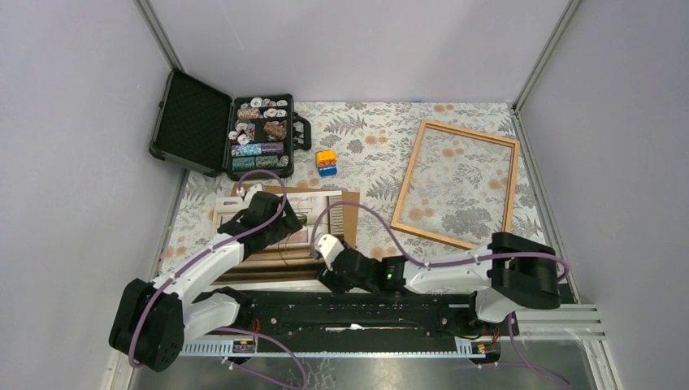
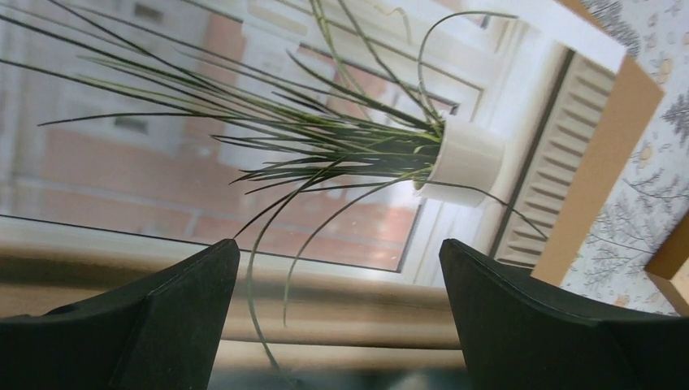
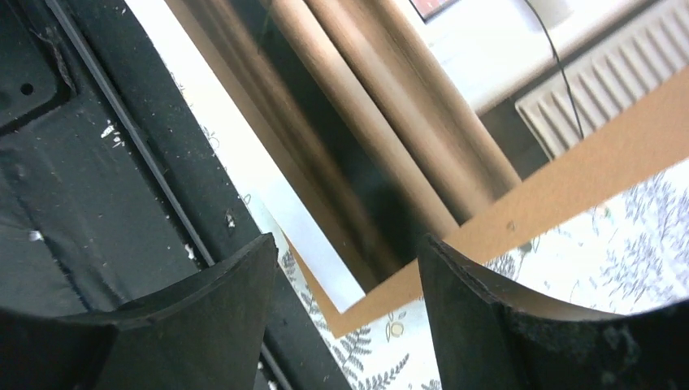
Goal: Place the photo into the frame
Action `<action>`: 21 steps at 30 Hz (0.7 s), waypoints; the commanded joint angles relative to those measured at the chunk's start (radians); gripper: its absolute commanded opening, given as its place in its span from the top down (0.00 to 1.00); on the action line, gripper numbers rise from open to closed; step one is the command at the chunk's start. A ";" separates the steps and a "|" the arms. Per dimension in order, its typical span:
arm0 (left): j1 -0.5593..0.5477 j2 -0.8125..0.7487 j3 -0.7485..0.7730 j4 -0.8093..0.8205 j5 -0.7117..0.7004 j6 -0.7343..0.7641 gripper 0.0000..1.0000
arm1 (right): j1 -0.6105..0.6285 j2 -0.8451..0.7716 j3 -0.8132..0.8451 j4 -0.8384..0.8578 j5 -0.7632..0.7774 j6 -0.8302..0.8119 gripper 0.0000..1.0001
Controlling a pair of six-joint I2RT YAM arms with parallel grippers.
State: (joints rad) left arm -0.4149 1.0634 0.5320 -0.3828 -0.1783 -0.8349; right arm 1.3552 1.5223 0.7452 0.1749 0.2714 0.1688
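Note:
The photo (image 1: 321,207), a grass-like plant in a white pot, lies face up on a brown backing board (image 1: 351,215) at the near left of the table. My left gripper (image 1: 284,221) hovers over it, open; in the left wrist view the photo (image 2: 325,146) fills the picture behind the spread fingers (image 2: 179,309). My right gripper (image 3: 348,260) stands open just above the photo's white-bordered near corner (image 3: 341,284), with nothing between its fingers. The frame (image 1: 409,175), thin light-brown wood, lies empty on the cloth at the back right.
An open black case of poker chips (image 1: 260,134) sits at the back left. A small yellow, red and blue cube (image 1: 327,161) lies between the case and the frame. The black mounting rail (image 1: 366,313) runs along the near edge, close to the photo's corner.

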 commanded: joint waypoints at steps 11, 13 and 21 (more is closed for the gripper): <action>0.015 0.042 -0.148 0.192 0.042 -0.023 0.01 | 0.102 0.268 0.235 0.113 0.062 -0.313 0.35; 0.014 0.038 -0.152 0.196 0.041 -0.023 0.01 | 0.112 0.285 0.244 0.118 0.063 -0.318 0.35; 0.014 0.032 -0.162 0.207 0.043 -0.023 0.01 | 0.127 0.349 0.281 0.120 0.095 -0.352 0.35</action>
State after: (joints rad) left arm -0.4053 1.0874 0.4095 -0.1478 -0.1562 -0.8433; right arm 1.4677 1.8523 0.9833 0.2558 0.3309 -0.1459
